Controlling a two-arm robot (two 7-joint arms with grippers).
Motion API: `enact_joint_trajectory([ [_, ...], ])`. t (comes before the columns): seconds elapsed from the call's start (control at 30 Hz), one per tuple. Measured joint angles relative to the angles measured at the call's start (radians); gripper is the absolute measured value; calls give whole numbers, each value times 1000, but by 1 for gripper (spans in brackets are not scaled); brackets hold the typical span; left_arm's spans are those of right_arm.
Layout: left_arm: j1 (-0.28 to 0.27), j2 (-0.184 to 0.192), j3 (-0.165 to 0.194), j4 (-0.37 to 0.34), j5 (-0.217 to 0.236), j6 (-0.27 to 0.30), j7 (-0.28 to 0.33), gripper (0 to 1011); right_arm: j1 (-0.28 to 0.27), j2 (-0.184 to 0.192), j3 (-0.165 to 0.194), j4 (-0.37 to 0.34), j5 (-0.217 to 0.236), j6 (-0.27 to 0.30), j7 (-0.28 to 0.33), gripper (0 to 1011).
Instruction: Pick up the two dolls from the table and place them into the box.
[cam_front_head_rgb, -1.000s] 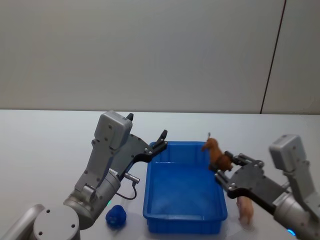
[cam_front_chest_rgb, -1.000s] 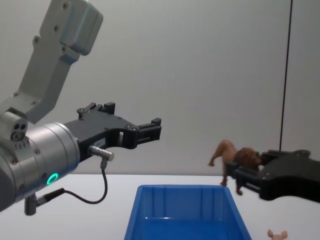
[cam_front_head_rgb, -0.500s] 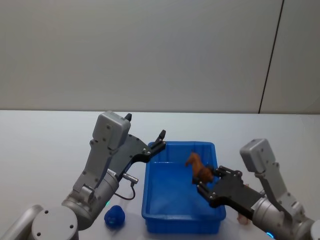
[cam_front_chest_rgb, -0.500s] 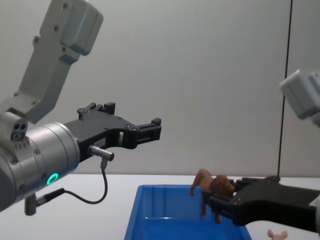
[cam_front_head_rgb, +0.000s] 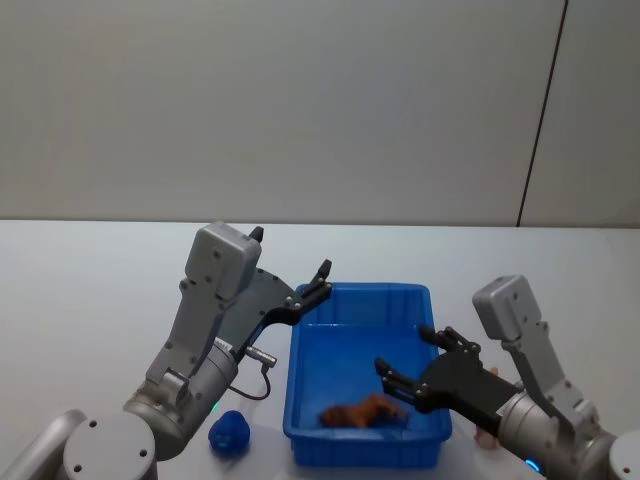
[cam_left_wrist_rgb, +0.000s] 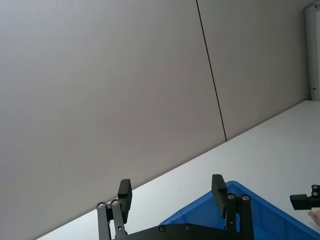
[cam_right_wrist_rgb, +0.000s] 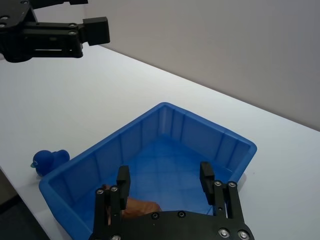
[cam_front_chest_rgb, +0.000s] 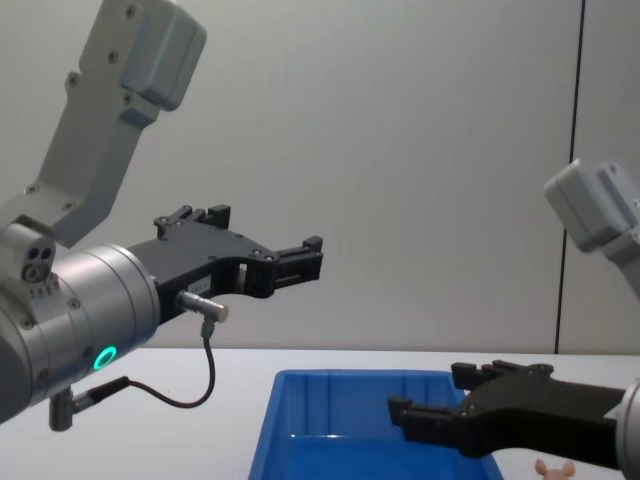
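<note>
Now that the brown toy is loose, right gripper: fingers spread wide and holding nothing, low over the right half of the box at the lower right of the head view. Earlier they were pinched on the toy above the box.
Brown toy: lying on the box floor close to the near wall, lower middle of the head view. In the right wrist view it lies just beneath the gripper. It has dropped out of the fingers since the earlier frame.
Box: blue, standing on the counter, lower middle of the head view, in the same place as before.
Left gripper: fingers apart and holding nothing, raised over the box's far left corner, unmoved from the earlier frames.
Blue duck: on the counter just left of the box's near left corner, at the bottom of the head view, where it lay before.
Pink doll: on the counter to the right of the box, bottom right of the chest view, mostly hidden by the right arm, in its place as before.
</note>
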Motion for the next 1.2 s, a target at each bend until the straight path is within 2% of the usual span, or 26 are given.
enact_joint_trajectory([
  [0.07, 0, 0, 0, 0, 0, 0, 0, 1001, 1, 0, 1, 1, 3, -2, -4, 837],
  [0.2, 0, 0, 0, 0, 0, 0, 0, 1001, -2, 4, 8, -1, 16, -14, -20, 973],
  [0.27, 0, 0, 0, 0, 0, 0, 0, 1001, -7, 10, 13, -8, 24, -21, -27, 1001],
  [0.8, 0, 0, 0, 0, 0, 0, 0, 1001, -56, 73, 56, -34, 56, -31, -79, 1001],
  [1.2, 0, 0, 0, 0, 0, 0, 0, 1001, -73, 98, 67, -3, 34, -11, -96, 1001],
])
